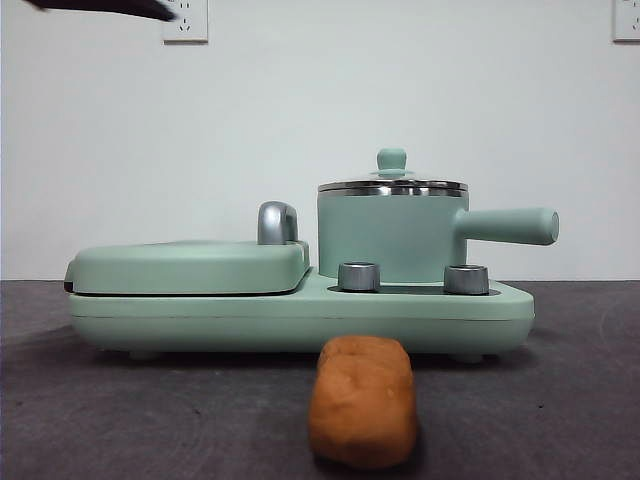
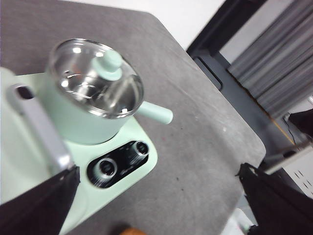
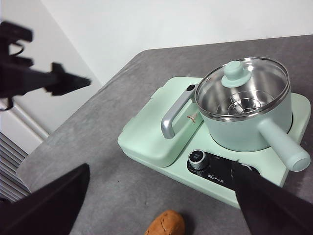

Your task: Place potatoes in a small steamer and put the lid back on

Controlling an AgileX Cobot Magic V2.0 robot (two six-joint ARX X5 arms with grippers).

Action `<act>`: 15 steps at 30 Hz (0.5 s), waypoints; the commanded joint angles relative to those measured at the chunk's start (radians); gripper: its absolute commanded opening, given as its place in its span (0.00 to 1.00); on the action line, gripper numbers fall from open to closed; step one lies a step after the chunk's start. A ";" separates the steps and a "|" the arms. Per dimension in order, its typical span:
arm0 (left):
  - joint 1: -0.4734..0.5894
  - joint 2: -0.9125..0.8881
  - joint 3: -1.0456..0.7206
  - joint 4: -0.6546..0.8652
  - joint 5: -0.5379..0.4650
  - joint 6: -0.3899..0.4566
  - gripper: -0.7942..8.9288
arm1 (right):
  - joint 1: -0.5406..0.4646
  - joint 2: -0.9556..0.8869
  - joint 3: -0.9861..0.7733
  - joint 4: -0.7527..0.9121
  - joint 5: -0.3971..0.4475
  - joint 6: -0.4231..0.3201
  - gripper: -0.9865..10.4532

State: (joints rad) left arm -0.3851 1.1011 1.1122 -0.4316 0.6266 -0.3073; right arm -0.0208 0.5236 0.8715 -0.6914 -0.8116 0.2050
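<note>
The small steamer (image 1: 388, 238), a mint-green pot with a stubby side handle, stands on the right half of a green cooker base. The glass lid (image 1: 392, 185) with its green knob sits shut on it. One orange-brown potato (image 1: 362, 400) lies on the dark table in front of the base. My left gripper (image 2: 157, 171) hovers open and high above the steamer (image 2: 83, 115) and lid (image 2: 95, 78), holding nothing. My right gripper (image 3: 160, 166) is also open and empty, high over the table near the potato (image 3: 165, 224), with the steamer (image 3: 249, 125) and lid (image 3: 243, 88) beyond it.
A flat hinged griddle (image 1: 190, 265) with a chrome handle (image 1: 277, 222) fills the base's left half. Two control dials (image 1: 359, 276) sit on the base front. A black arm tip (image 1: 100, 8) shows at the top left corner. The other arm (image 3: 44, 81) is held high, out of the front view.
</note>
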 commanded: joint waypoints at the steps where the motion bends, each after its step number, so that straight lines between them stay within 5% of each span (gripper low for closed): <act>1: -0.043 0.109 0.113 0.003 -0.021 0.035 0.63 | 0.001 0.004 0.019 0.008 0.000 -0.011 0.49; 15: -0.255 0.559 0.504 0.031 -0.398 0.183 0.62 | 0.001 0.004 0.019 0.007 0.000 -0.004 0.49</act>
State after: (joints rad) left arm -0.6308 1.6314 1.5902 -0.4107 0.2546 -0.1596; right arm -0.0208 0.5236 0.8715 -0.6918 -0.8116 0.2054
